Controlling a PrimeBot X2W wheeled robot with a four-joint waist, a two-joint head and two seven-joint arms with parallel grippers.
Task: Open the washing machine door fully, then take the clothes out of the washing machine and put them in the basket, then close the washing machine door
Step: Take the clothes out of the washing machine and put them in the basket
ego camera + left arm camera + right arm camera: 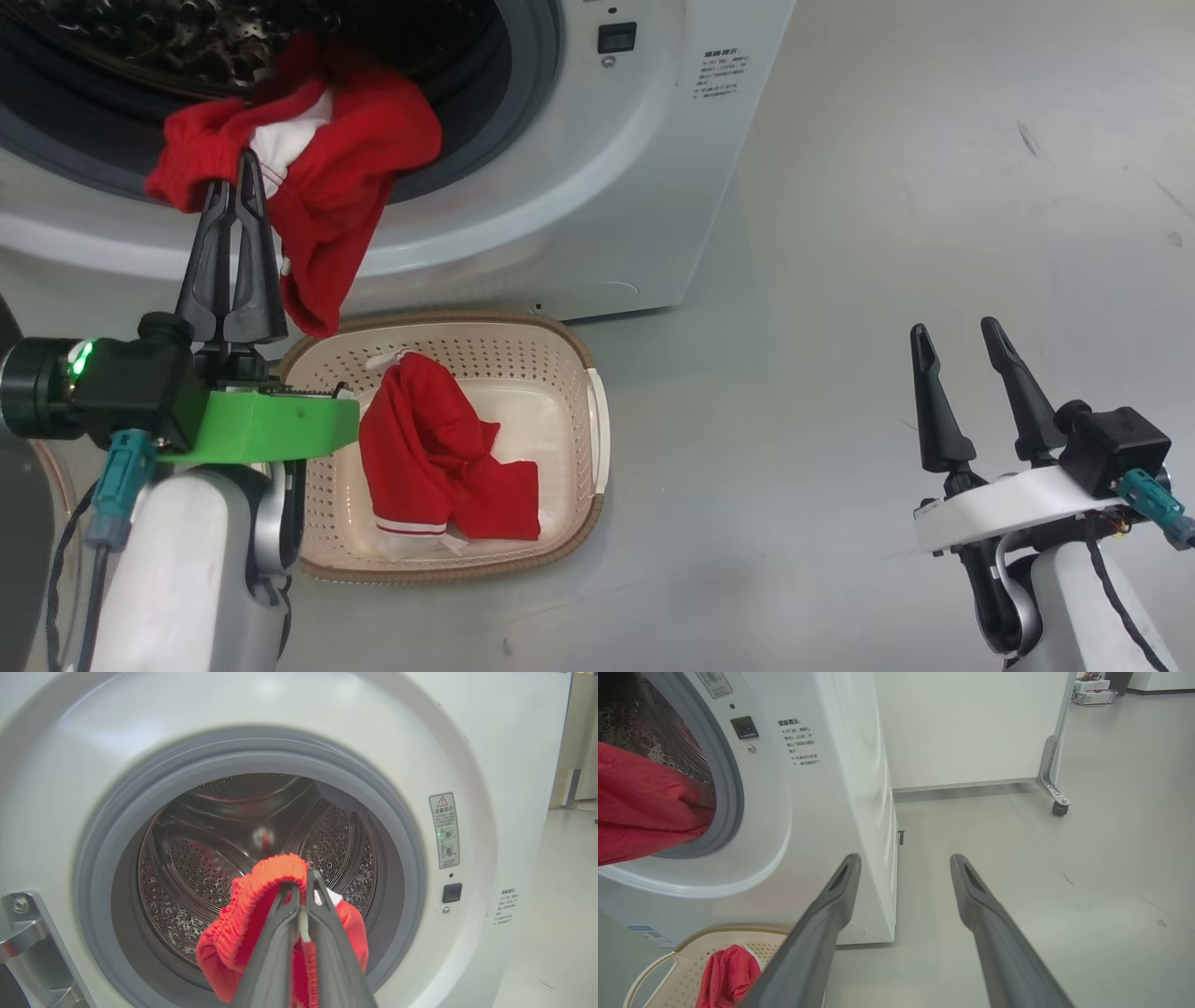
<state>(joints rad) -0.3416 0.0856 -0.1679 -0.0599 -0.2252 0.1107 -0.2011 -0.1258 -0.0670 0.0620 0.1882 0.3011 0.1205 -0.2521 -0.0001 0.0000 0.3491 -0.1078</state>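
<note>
Door open. One red piece [420, 448] lies in the basket [597, 420]. Your left gripper [235, 173] is clamped on a second red garment [345, 177] hanging from the washer [607, 187] mouth. Right gripper [954, 327]: jaws apart, idle. Left to do: drop it, close door.

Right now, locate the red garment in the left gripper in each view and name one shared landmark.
Head view: red garment upper left, over the washing machine opening, pinched by the left gripper.
Left wrist view: red garment lower centre, bunched around the fingers.
Right wrist view: red garment at left edge, spilling out.
Shared landmark: black square slot beside the opening.
</note>
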